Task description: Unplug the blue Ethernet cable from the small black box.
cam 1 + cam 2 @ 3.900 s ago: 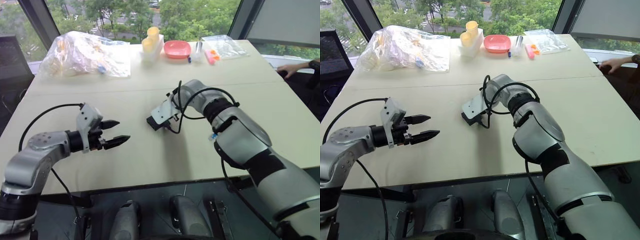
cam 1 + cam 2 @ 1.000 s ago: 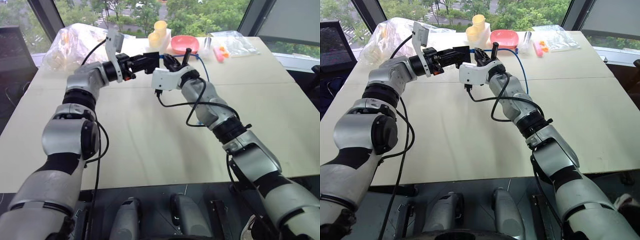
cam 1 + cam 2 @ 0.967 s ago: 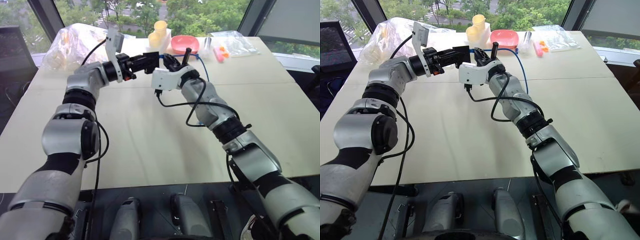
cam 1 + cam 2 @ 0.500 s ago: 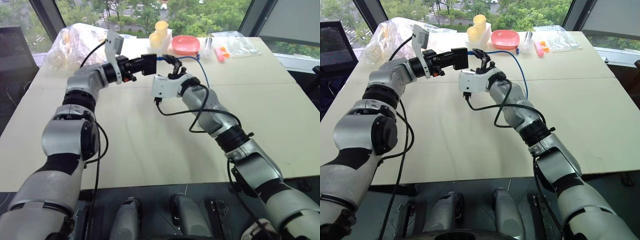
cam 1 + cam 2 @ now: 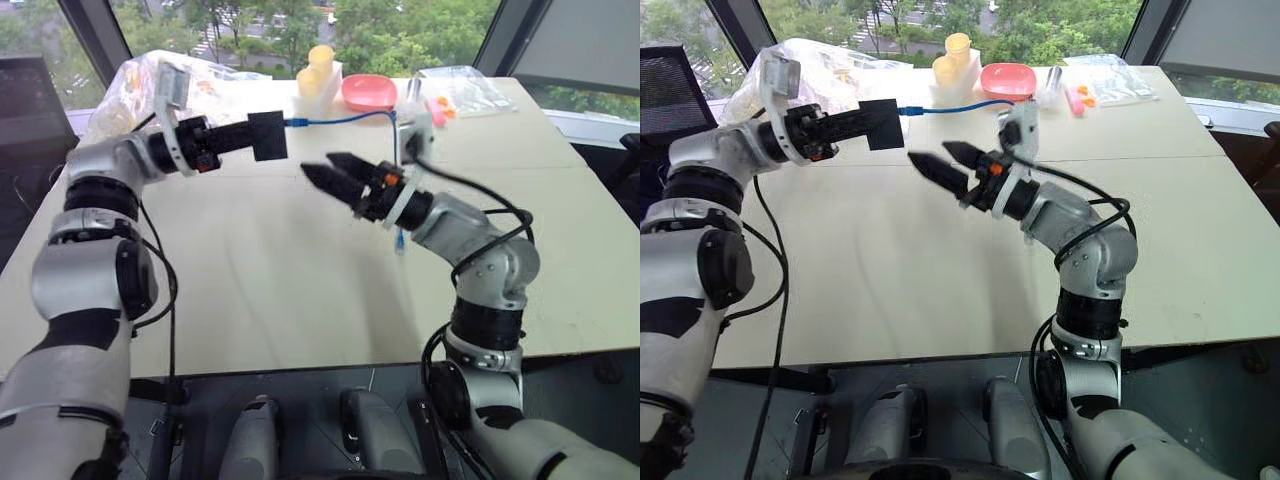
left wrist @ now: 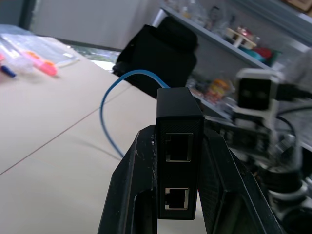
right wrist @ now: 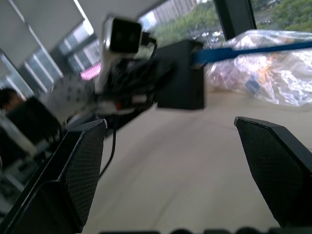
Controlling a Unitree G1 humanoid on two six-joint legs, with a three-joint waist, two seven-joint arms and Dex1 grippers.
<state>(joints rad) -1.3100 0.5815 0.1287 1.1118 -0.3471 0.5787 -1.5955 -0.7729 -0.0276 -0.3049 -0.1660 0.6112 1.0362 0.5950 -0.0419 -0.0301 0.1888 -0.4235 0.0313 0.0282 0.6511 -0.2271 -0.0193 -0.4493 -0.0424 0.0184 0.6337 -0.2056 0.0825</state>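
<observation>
The small matte black rectangular plastic box (image 5: 268, 135) is held in the air above the far left part of the pale beige surface (image 5: 280, 290), clamped between the two black fingers of the left gripper (image 5: 238, 138), which is clenched on it. In the left wrist view two port sockets are seen on the near face of the box (image 6: 177, 168), both unoccupied. The thin bright blue Ethernet cable (image 5: 345, 118) is seen running from the right side of the box – where a plug meets it – towards the far right, past a pink round dish (image 5: 369, 93), then curving back down behind the right arm to a loose end (image 5: 399, 240) lying on the surface. The right gripper (image 5: 331, 175) is held just right of the box and a little nearer, apart from it, its fingers spread wide and grasping nothing – they are pointed towards the left. At the far edge a crumpled clear plastic bag (image 5: 140, 85), a stack of yellow cups (image 5: 319, 62) and a second clear bag (image 5: 462, 88) are seen
</observation>
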